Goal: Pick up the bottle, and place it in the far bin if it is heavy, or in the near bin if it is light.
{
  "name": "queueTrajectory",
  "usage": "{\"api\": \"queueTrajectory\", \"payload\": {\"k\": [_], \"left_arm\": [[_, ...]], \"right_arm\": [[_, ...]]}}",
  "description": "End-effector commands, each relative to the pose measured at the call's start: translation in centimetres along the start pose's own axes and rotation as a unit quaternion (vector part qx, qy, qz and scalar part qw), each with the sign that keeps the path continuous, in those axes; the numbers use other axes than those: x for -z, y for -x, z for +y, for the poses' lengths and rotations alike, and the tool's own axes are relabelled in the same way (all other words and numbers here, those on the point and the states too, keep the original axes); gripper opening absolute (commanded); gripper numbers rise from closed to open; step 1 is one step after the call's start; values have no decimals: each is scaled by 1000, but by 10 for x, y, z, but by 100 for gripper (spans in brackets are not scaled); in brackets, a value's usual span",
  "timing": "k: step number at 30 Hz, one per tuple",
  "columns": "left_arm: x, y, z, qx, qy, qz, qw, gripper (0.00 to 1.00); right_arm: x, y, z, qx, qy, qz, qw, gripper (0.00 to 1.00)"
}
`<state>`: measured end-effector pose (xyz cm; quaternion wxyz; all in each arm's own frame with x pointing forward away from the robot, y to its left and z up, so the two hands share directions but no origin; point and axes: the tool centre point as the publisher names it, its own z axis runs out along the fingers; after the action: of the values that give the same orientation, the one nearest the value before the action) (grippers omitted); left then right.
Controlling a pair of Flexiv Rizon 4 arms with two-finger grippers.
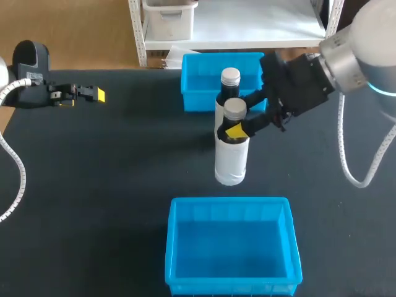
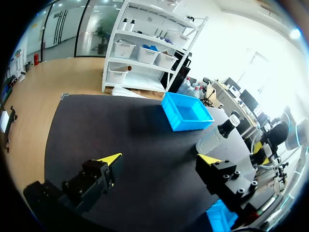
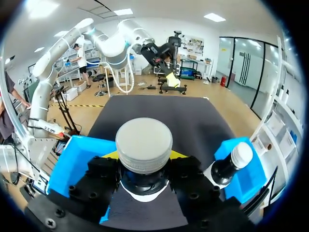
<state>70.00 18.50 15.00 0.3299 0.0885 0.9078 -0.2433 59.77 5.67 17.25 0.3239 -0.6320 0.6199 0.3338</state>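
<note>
A dark bottle with a white label (image 1: 231,158) and a grey cap is upright between the two bins, my right gripper (image 1: 237,128) shut on its neck just under the cap. In the right wrist view the cap (image 3: 144,144) fills the gap between the black fingers (image 3: 99,180). A second bottle (image 1: 228,81) of the same kind stands just behind it, in front of the far bin (image 1: 201,80); it shows beside the gripper as the second bottle (image 3: 231,166). The near bin (image 1: 232,247) lies below the held bottle. My left gripper (image 1: 93,94) hovers open at the far left.
Both bins are blue and hold nothing. In the left wrist view the left gripper (image 2: 161,159) is open over bare black mat, with the far bin (image 2: 186,111) well ahead. The mat's left half is bare.
</note>
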Motion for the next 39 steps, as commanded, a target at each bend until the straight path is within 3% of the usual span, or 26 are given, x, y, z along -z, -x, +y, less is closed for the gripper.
{"api": "queueTrajectory", "payload": {"k": [1, 17, 29, 39], "left_arm": [[0, 0, 0, 0, 0, 0, 1000, 100], [0, 0, 0, 0, 0, 0, 1000, 100], [0, 0, 0, 0, 0, 0, 1000, 100], [0, 0, 0, 0, 0, 0, 1000, 100]], "right_arm": [[17, 13, 20, 9, -18, 1, 1000, 0], [46, 69, 76, 56, -18, -20, 998, 0], [26, 64, 122, 65, 21, -15, 998, 0], [-9, 61, 150, 86, 83, -6, 993, 0]]}}
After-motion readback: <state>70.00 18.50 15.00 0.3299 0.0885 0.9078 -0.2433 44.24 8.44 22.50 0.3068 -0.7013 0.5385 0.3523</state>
